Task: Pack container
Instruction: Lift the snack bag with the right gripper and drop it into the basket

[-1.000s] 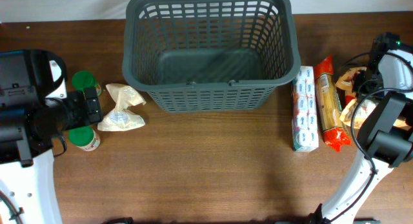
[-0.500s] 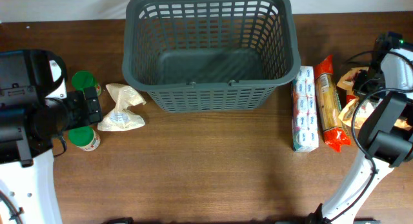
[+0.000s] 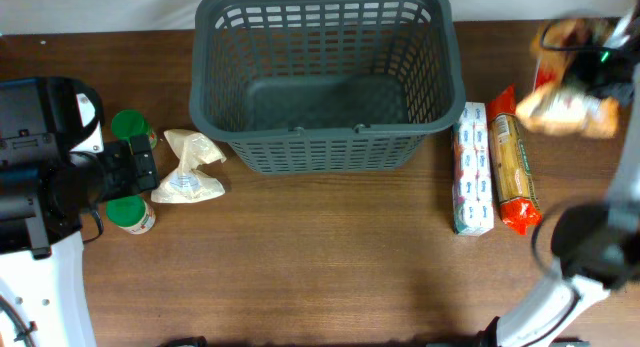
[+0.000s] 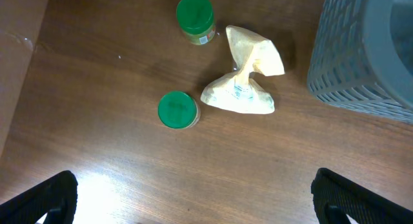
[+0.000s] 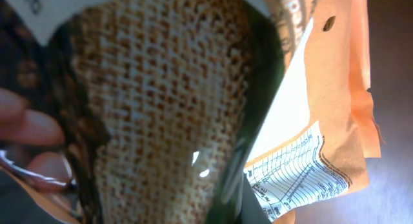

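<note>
Left gripper (image 4: 197, 199): fingers wide apart, empty.
Right gripper (image 3: 590, 72): clamped on orange bag (image 3: 568, 112), at 3 o'clock of the container (image 3: 330, 152).
Hidden: its jaws, behind the bag; motion-blurred.

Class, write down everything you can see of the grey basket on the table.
The basket is dark grey plastic, rectangular, with lattice-slotted walls, a solid rim and a solid floor. It stands upright and empty at the far middle of the table. A crumpled pale bag lies by its front left corner and a white carton pack by its right; contact is unclear.
</note>
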Motion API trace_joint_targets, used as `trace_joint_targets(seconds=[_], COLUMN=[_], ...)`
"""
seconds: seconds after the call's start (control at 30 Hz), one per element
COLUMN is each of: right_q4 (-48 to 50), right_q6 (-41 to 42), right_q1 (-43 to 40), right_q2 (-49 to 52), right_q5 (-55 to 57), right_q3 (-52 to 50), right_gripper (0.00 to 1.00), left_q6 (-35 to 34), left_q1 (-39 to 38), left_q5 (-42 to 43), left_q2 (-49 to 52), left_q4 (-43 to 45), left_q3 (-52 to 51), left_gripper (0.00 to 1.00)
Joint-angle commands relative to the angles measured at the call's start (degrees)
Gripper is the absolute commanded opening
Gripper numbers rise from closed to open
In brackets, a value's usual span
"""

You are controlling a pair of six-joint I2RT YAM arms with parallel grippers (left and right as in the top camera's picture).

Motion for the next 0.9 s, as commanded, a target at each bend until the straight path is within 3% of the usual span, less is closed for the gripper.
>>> trace_joint_targets(seconds=[0.0,0.27,0.5,0.87], right_q4=[-0.2,1.1,5.5,6.5], right_q6=[0.5,1.1,-0.8,-2.8], right_q1=[4.7,24.0,40.1,42.8], right_q2=[-12.3,-18.2,-10.6,6.8], right_q5=[-1.5,-1.4,6.6,10.7], right_q3=[6.8,8.3,6.9,6.9], right_gripper=[0.04,0.04,0.04,0.04], left_q6=[0.1,0.1,0.1,0.1], left_q1=[0.3,0.3,0.3,0.3], left_q5=[-0.4,-0.4,-0.4,-0.4], left_q2=[0.2,0.2,0.2,0.2], left_q4=[-0.1,-0.1,-0.1,-0.1], left_q3=[0.1,0.1,0.1,0.1], left_gripper=[0.99,0.99,0.99,0.99])
